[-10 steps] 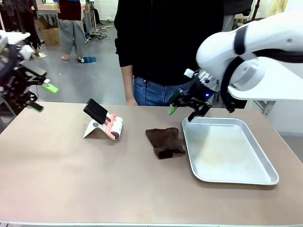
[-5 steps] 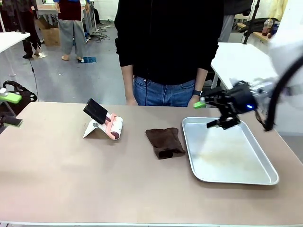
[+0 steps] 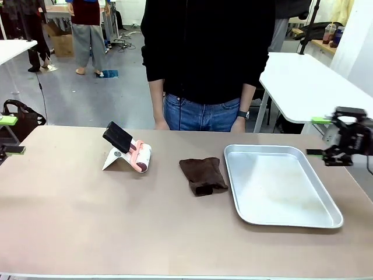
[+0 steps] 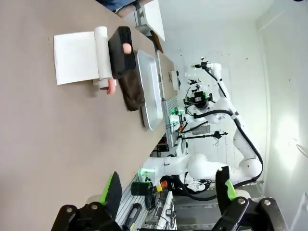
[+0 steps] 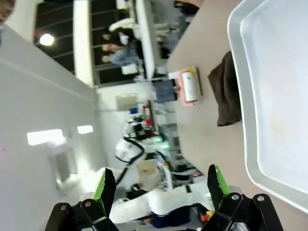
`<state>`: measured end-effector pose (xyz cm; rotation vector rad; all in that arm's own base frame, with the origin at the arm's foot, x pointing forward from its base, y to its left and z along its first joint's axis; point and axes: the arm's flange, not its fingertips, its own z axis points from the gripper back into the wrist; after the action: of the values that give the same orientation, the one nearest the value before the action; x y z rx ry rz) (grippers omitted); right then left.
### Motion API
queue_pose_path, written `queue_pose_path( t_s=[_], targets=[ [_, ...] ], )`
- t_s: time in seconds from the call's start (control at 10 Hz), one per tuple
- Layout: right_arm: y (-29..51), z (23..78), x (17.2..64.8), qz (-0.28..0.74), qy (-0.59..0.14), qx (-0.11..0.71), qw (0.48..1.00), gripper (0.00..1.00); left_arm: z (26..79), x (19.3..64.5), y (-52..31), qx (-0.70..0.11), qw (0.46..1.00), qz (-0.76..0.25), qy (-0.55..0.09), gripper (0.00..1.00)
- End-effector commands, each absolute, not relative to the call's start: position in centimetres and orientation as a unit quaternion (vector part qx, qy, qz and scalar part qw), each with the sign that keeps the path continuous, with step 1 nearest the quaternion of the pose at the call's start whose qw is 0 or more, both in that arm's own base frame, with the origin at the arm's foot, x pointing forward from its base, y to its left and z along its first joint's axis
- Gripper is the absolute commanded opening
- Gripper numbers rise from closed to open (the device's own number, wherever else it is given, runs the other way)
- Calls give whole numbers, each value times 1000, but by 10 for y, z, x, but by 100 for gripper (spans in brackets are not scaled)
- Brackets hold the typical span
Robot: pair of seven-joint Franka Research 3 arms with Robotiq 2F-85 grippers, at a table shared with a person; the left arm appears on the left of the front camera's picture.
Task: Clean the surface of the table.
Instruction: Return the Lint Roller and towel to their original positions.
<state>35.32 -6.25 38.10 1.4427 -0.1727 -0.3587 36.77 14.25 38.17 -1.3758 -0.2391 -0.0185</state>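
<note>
At the right edge of the front view, the right gripper (image 3: 328, 136) hangs beside the table (image 3: 87, 221), green-padded jaws spread apart and holding nothing. At far left, the left gripper (image 3: 8, 135) likewise stands wide and empty. Filling the lower frame, the taupe table carries a metal tray (image 3: 274, 219) at right, a brown cloth (image 3: 201, 175) just beside it, and a lint roller (image 3: 135, 153) left of centre. A person (image 3: 204, 52) stands behind.

the right pincer (image 3: 327, 136) is black, boxy, with thin fingers capped by bright green pads (image 5: 215, 182); round screw heads dot its knuckles. the left pincer (image 4: 168, 192) matches, black with green pads (image 4: 109, 188). the person wears a black long-sleeved top (image 3: 204, 46), blue jeans (image 3: 195, 114) and a dark wristwatch (image 3: 242, 115).
</note>
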Motion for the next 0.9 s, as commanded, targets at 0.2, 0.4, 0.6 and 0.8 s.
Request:
queue_pose_path(
  t_s=[0.2,0.4,0.6,0.8],
  targets=[
    [-62,381,353,-163,-79,656,733,100,382,368,142,-633,766,-9,-110,100],
    [-62,381,353,-163,-79,656,733,100,382,368,142,-633,766,-9,-110,100],
    [-62,381,353,-163,-79,656,733,100,382,368,142,-633,766,-9,-110,100],
    [-62,381,353,-163,-79,656,733,100,382,368,142,-633,766,-9,-110,100]
  ],
)
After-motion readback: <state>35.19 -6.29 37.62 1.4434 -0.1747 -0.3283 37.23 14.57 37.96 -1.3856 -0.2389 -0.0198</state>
